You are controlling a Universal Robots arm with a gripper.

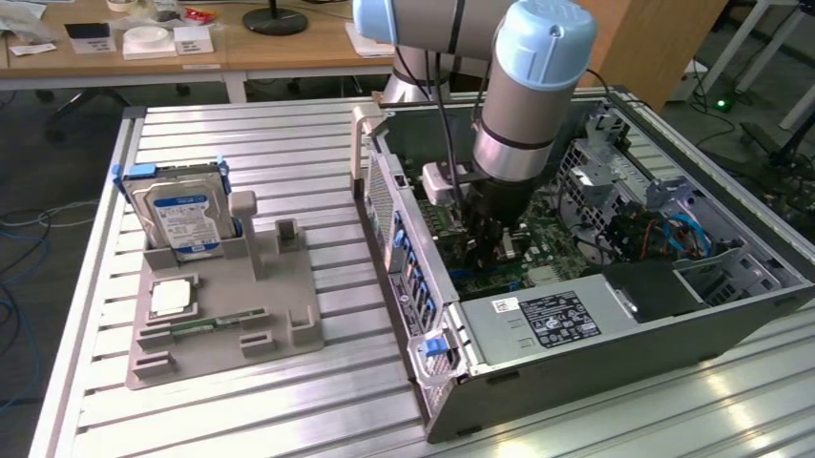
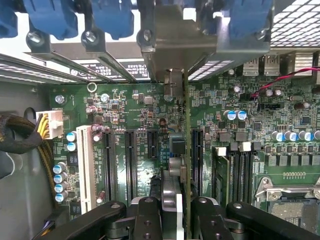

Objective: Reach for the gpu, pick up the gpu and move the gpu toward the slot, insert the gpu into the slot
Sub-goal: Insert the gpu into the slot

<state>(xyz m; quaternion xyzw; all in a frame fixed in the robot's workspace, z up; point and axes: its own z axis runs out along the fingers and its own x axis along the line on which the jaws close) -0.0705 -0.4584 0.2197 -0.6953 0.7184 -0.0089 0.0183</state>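
We see printed labels on the hard drive [image 1: 178, 218] and the power supply [image 1: 560, 320], but we cannot read them.

A silver hard drive [image 1: 178, 218] stands upright in a grey holder [image 1: 223, 305], perhaps beside a memory stick [image 1: 217, 322].

The arm [image 1: 529, 95] stood vertical, wrist pointing down; the gripper [image 2: 176, 207] was clamped on the gpu [image 2: 186, 150], held edgewise.
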